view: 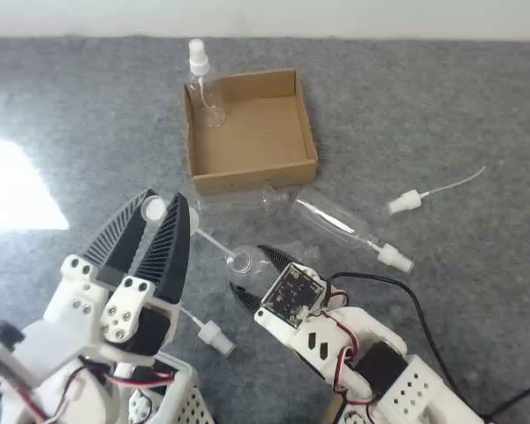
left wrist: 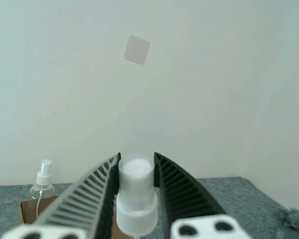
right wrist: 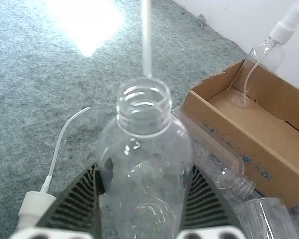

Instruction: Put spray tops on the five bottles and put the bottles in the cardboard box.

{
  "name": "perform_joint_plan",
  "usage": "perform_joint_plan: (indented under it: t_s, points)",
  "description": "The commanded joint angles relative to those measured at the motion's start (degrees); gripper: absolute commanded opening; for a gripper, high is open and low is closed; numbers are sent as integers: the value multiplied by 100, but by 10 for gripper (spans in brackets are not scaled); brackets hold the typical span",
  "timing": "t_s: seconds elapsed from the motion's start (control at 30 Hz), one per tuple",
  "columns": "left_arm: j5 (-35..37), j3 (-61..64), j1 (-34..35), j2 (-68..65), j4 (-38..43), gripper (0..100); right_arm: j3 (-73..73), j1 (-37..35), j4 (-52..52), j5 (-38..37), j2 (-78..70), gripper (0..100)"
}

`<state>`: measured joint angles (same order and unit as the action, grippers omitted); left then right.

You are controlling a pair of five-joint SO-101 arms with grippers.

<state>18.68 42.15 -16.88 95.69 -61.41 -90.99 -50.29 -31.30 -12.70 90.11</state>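
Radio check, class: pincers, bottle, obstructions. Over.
Left pincer shut on white plastic spray top. Right pincer shut on clear plastic bottle, neck open, tube just above. Capped clear bottle lies before brown cardboard box.

The table (view: 406, 106) is lit brightly; 1 washed-out glare patch is seen on it, shadows are soft, and highlights are caught on the bottle (right wrist: 144, 164).

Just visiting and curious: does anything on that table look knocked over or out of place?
A capped bottle lies on its side outside the cardboard box. One loose spray top lies near it, a second spray top farther from the box. Nothing looks spilled or broken.
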Motion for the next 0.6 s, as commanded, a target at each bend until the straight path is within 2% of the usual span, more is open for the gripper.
perform_joint_plan:
  t_s: [0.0,0.1,0.23,0.43,0.57]
  points:
    - [44,207,-18,35,26,13,105,66,145,-79,92,9]
    - [44,400,-44,35,35,13,105,66,145,-79,92,9]
    - [35,681,-457,35,53,14,105,66,145,-70,92,9]
    - [26,1446,-853,35,536,15,123,66,145,-35,154,8]
    - [-202,1596,-967,35,554,15,132,66,145,-35,154,8]
